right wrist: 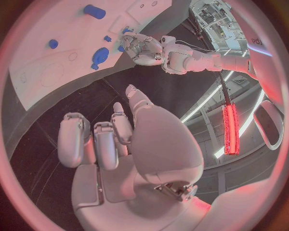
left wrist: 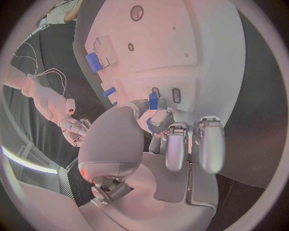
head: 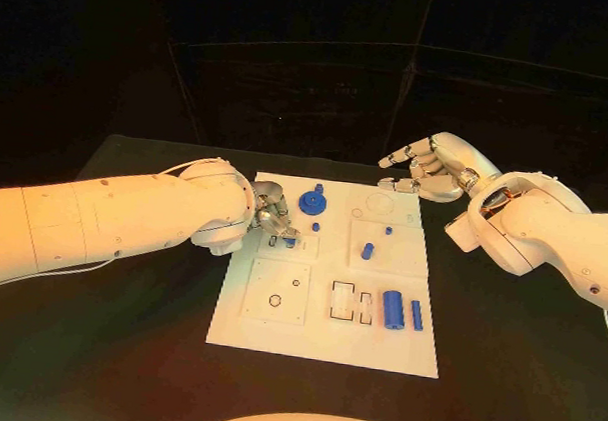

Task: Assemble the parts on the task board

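Note:
The white task board (head: pixel 273 318) lies in the middle of the table. My left hand (head: pixel 270 217) is low over its upper left area and pinches a small blue part (left wrist: pixel 153 101) between thumb and fingertip, close to the board (left wrist: pixel 180 48). A round blue part (head: pixel 315 205) stands just beyond that hand. A small blue peg (head: pixel 367 250) lies mid-board, and two blue cylinders (head: pixel 393 310) lie at the lower right. My right hand (head: pixel 432 168) hovers above the far right corner, fingers apart and holding nothing. The right wrist view shows the same hand (right wrist: pixel 114 139) off the board (right wrist: pixel 36 72).
Rectangular recesses (head: pixel 343 301) and a plate with holes (head: pixel 277 291) mark the board's near half. Black table (head: pixel 522 352) surrounds the board. My left forearm (head: pixel 100 226) crosses the table's left side, and my right forearm (head: pixel 563 235) is over its right.

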